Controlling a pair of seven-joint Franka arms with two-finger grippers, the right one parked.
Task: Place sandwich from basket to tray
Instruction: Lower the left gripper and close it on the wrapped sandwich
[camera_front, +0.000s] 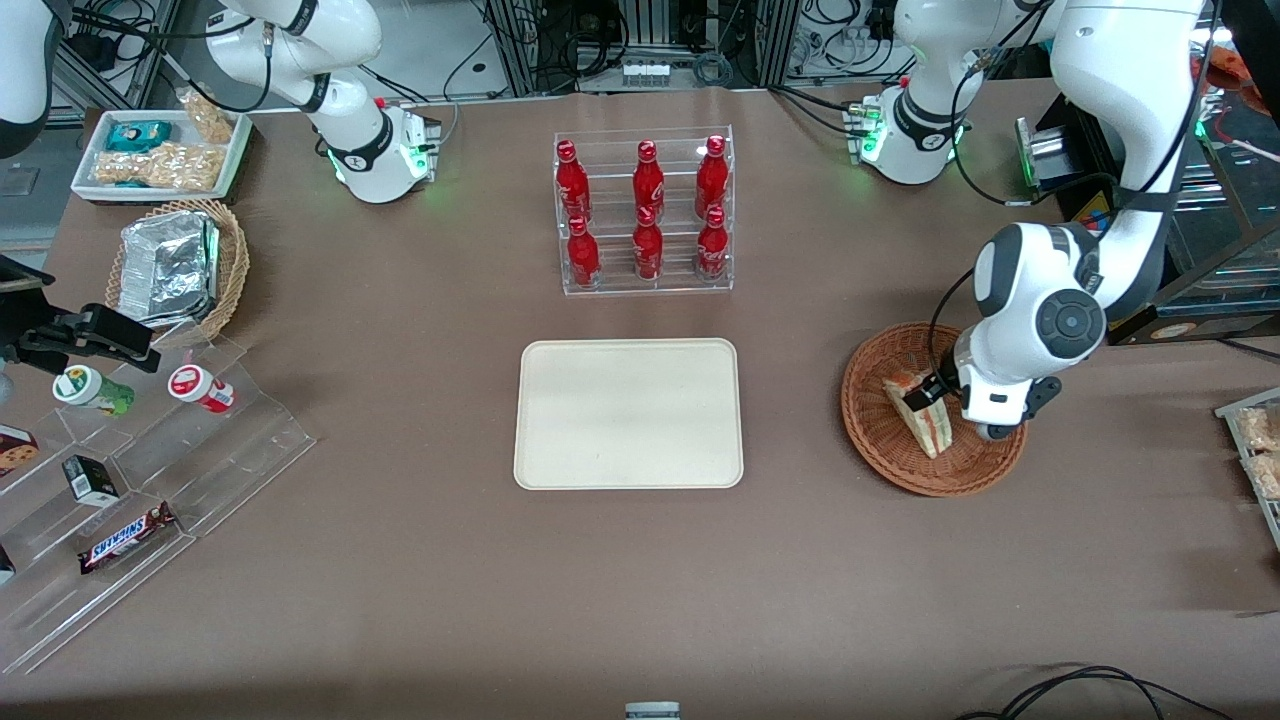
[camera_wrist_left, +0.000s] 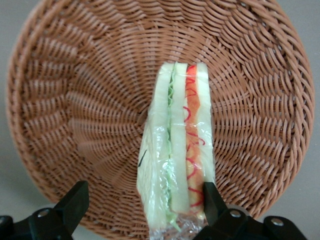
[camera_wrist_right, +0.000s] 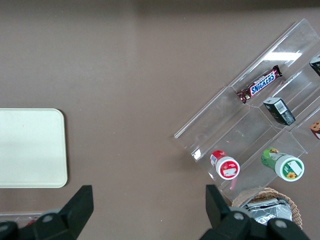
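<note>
Tray (camera_front: 628, 413) lies bare mid-table, ready as the drop spot. Toward the working arm's end, the basket (camera_front: 880, 432) holds the wrapped sandwich (camera_front: 918, 412) on edge; the gripper (camera_wrist_left: 142, 200) hangs low over it, fingers spread, one at the sandwich's edge, though whether that one touches it can't be told.

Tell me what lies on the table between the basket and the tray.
Nothing: the front view shows bare brown tabletop between the basket and the tray. The gripper hangs open above the sandwich.

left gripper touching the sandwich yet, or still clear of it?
Cannot tell. In the left wrist view the gripper is open around the sandwich in the basket; one finger sits at its edge, but no gap or contact shows plainly there.
</note>
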